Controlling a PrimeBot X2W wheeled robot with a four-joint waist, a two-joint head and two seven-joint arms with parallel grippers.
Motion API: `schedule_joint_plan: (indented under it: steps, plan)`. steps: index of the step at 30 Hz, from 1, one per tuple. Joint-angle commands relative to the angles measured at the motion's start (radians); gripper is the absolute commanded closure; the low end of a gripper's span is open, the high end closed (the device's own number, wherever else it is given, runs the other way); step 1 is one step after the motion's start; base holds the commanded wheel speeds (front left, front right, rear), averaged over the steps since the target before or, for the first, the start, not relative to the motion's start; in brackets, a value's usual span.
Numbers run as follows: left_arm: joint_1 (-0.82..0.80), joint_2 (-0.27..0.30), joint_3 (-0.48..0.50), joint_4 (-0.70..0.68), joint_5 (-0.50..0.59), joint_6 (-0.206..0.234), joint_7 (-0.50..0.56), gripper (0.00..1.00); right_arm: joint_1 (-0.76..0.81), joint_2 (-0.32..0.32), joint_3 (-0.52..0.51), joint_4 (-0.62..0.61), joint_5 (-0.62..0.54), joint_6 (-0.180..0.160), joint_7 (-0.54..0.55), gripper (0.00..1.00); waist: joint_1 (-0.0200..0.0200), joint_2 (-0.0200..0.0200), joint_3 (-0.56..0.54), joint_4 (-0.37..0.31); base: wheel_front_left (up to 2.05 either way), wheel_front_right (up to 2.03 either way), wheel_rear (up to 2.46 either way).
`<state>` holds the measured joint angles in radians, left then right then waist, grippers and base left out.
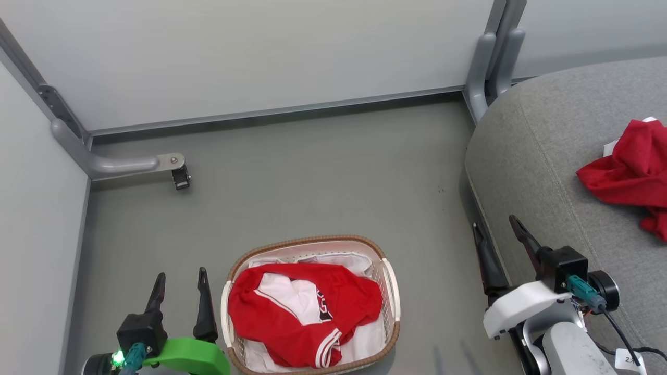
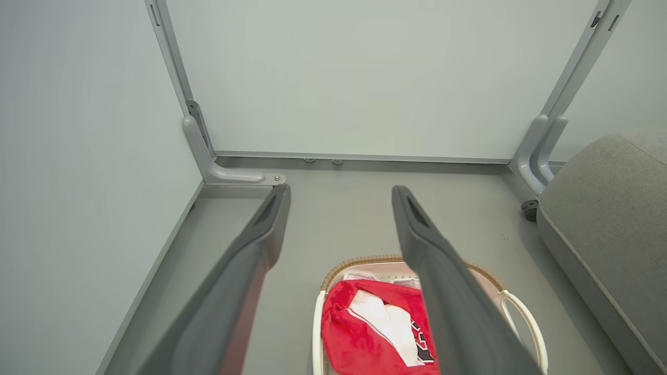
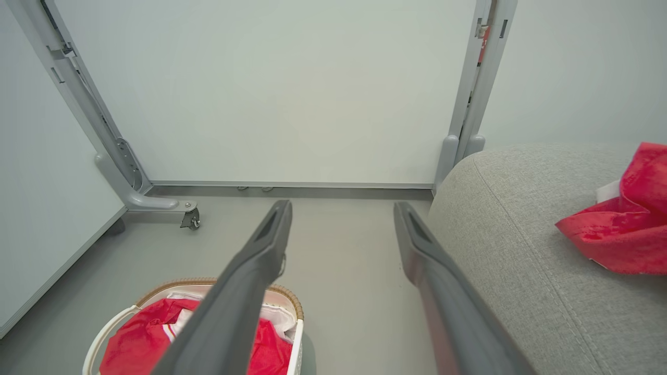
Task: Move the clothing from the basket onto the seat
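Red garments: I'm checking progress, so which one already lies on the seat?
The crumpled red garment at the far right, on the grey seat. The other red garment, showing white panels and lettering, is in the basket.

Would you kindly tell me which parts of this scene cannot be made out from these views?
Garment on the seat: head view, cut off by the right edge.
Lettering on the basket garment: head view, folded and too small to read.
Basket's near part: left wrist view, cut off by the bottom edge, partly behind a finger.
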<state>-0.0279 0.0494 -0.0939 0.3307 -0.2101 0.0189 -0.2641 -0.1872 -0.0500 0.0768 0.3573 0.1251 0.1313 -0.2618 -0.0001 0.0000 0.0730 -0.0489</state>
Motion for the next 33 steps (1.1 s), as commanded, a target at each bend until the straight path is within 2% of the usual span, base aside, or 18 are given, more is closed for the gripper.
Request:
schedule_joint_plan:
  steps: [1, 9, 17, 25, 33]
  plan:
    - [0.016, 0.003, 0.002, -0.004, -0.008, -0.001, -0.001, 0.00, 0.020, -0.003, 0.002, -0.008, 0.008, -0.001, -0.005, 0.00, 0.0001, 0.0000, -0.010, -0.001, 0.00, 0.00, 0.00]
    - [0.019, 0.003, -0.011, -0.006, -0.017, -0.013, -0.001, 0.00, 0.029, -0.003, 0.007, -0.018, 0.015, -0.001, -0.005, 0.00, 0.0001, 0.0000, -0.001, -0.001, 0.00, 0.00, 0.00]
    - [-0.070, 0.003, -0.078, 0.084, -0.046, -0.016, 0.000, 0.00, -0.042, -0.003, 0.023, -0.046, 0.017, -0.001, -0.005, 0.00, 0.0001, 0.0000, 0.118, -0.020, 0.00, 0.00, 0.00]
    - [-0.192, 0.003, -0.181, 0.222, -0.054, -0.016, -0.001, 0.00, -0.114, -0.003, 0.044, -0.074, 0.019, -0.001, -0.005, 0.00, 0.0001, 0.0000, 0.267, -0.053, 0.00, 0.00, 0.00]
    - [-0.353, 0.004, -0.271, 0.462, -0.042, -0.008, -0.001, 0.00, -0.179, -0.003, 0.067, -0.092, 0.031, -0.001, -0.005, 0.00, 0.0001, 0.0000, 0.392, -0.088, 0.00, 0.00, 0.00]
